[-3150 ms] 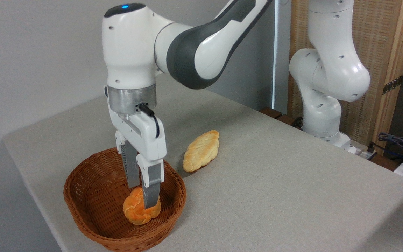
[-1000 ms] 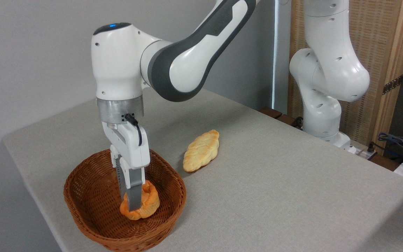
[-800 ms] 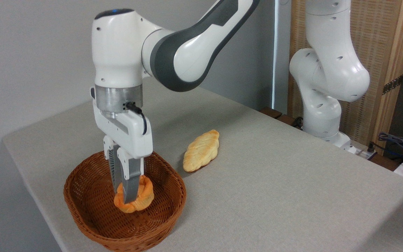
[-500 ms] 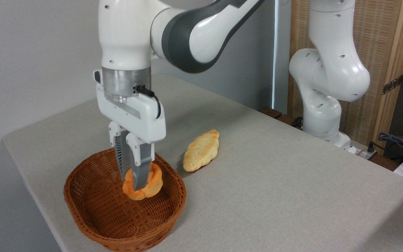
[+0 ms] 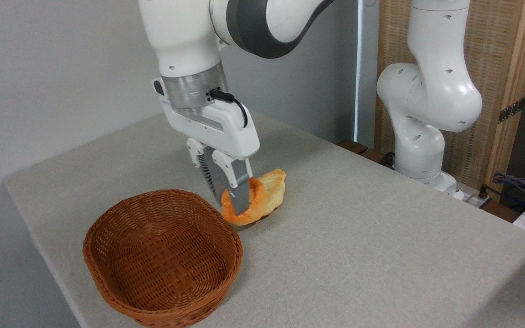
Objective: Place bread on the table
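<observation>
Carrying step: end effector [image 5: 237, 207] clamped on the bread [image 5: 244, 210], fingers drawn in tight against it, bun hanging clear of the basket [image 5: 162, 259] and out past its rim at about 1 o'clock.
Bread, position: aloft above the bench [image 5: 358, 237], directly in front of the braided loaf [image 5: 272, 193] from this camera; whether the two touch cannot be told from this angle.
Set-down advice: judged best to travel on toward 3 or 4 o'clock of the loaf, where bare bench shows, then lower straight down until the underside meets the surface before letting go.
Release advice: part the fingers slowly; a soft bun squeezed this hard may cling to a pad or spring back and roll.
Risk: dropping from height or lowering at the present spot could land the bun on the loaf or against the basket wall.
Bread, form: small round orange-golden bun, visibly pinched into a curved, folded shape by the grip; soft and yielding by the look.
Braided loaf, form: longer, paler yellow oval with plaited ridges, lying flat, its lower left end hidden behind the bun.
Basket, form: brown woven wicker, oval, open weave, upright walls, nothing inside.
Bench, form: light grey-beige, matte, faintly textured, rounded corner at 9 o'clock.
Fingers [image 5: 239, 191], form: grey, flat, ribbed on the rear one.
</observation>
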